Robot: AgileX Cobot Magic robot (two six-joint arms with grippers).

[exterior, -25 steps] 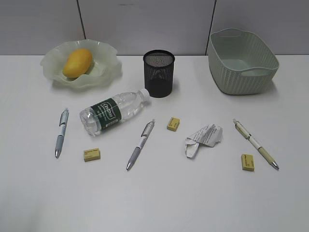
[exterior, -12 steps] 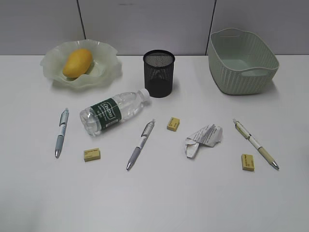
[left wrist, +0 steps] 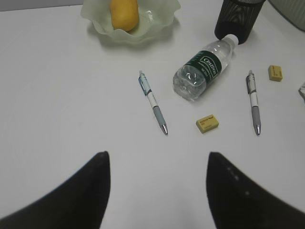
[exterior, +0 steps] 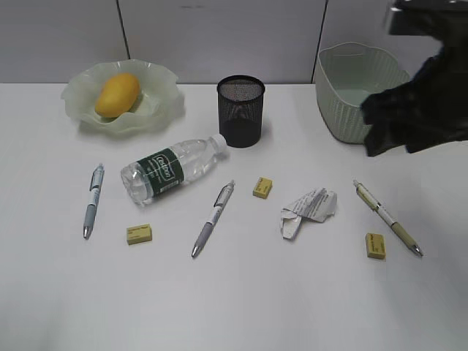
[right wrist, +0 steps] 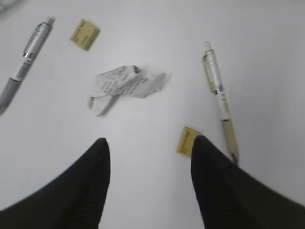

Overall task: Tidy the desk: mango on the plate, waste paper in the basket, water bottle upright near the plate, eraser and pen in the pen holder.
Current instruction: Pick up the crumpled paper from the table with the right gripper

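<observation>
- The mango [exterior: 117, 94] lies in the plate [exterior: 164, 102] at the back left of the bench [exterior: 241, 292]; the plate has a wavy rim.
- The water bottle [exterior: 172, 168] lies on its side in front of the plate; its cap points at the pen holder [exterior: 240, 111], which stands upright at the back in the middle.
- The waste paper [exterior: 307, 210] sits on the bench right of the middle; it is well apart from the basket [exterior: 344, 91], which stands at the back right.
- Three pens lie flat; the left pen [exterior: 92, 199] is by the bottle's bottom end; the middle pen [exterior: 213, 217] is between the bottle and the paper; the right pen [exterior: 386, 217] is to the right of the paper.
- Three yellow erasers lie flat too; the left eraser [exterior: 139, 234] is between the left pen and the middle pen; the middle eraser [exterior: 262, 187] is near the paper; the right eraser [exterior: 375, 246] is just beside the right pen.
- The right arm [exterior: 420, 102] is a dark blur in front of the basket; its fingers [right wrist: 102, 186] are spread apart and hold nothing, above the paper and the right eraser.
- The left arm's fingers [left wrist: 86, 191] are spread apart too and hold nothing; they hang above bare bench in front of the left pen.
</observation>
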